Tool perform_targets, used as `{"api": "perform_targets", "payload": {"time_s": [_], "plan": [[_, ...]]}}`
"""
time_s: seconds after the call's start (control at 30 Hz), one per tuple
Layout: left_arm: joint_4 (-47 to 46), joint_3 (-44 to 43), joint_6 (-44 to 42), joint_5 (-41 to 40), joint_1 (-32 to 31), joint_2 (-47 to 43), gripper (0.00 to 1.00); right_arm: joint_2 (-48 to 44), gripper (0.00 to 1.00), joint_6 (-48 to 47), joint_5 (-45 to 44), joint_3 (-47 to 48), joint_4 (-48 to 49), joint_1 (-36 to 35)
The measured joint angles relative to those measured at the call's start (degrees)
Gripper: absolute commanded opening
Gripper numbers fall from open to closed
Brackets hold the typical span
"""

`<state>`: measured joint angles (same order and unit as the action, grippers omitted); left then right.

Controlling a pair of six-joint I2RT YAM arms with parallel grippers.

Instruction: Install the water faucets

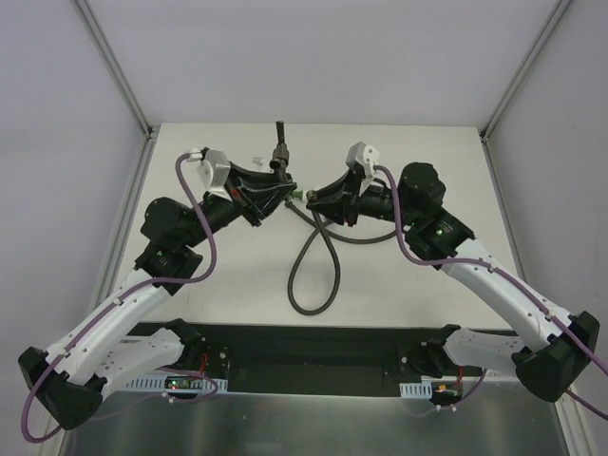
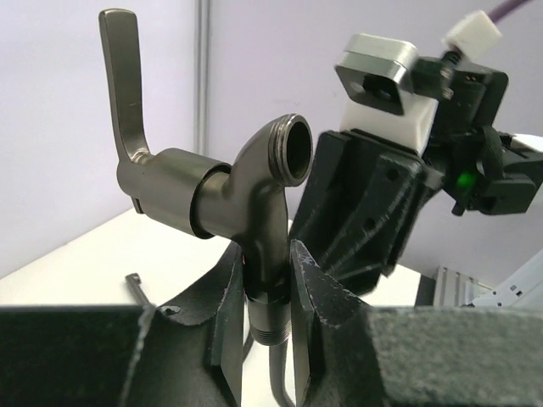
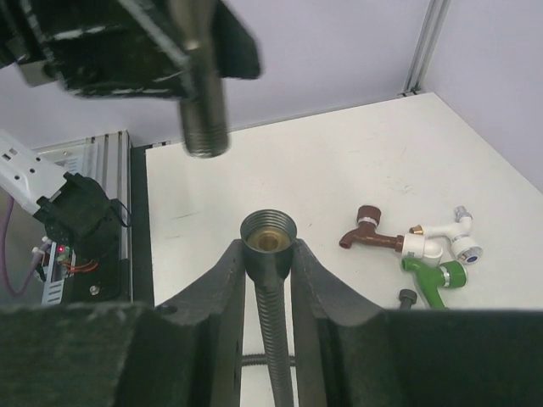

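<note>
The left fingers (image 2: 322,297) are clamped on the lower threaded stem of the grey metal faucet (image 2: 246,195), which stands upright with its lever handle pointing to 12 o'clock and its open round mouth facing the front. The right fingers (image 3: 314,284) grip the dark flexible hose (image 3: 270,242) just below its threaded collar, whose open end shows brass inside. In the right wrist view, the faucet's threaded tip hangs at 11 o'clock of that collar, apart from it. On the white counter (image 3: 339,170), at 3 o'clock of the hose end, a red-brown faucet (image 3: 369,233), a white faucet (image 3: 437,237) and a green faucet (image 3: 433,275) lie close together.
</note>
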<state>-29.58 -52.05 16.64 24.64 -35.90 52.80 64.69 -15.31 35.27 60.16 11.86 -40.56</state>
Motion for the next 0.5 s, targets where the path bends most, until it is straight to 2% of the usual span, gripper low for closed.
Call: {"api": "perform_targets", "payload": {"time_s": [0.13, 0.27, 0.5], "plan": [[2.71, 4.31, -3.43, -3.82, 0.02, -8.26, 0.00, 4.50, 0.02, -1.46, -0.50, 7.87, -9.16, 0.09], [8.74, 8.59, -7.61, -10.40, 0.00, -17.73, 0.00, 14.78, 0.02, -3.23, -2.82, 17.73, -21.94, 0.15], [19.21, 12.74, -13.73, -21.86, 0.00, -28.65, 0.00, 32.15, 0.02, -4.72, -15.34, 20.13, -44.63, 2.69]]}}
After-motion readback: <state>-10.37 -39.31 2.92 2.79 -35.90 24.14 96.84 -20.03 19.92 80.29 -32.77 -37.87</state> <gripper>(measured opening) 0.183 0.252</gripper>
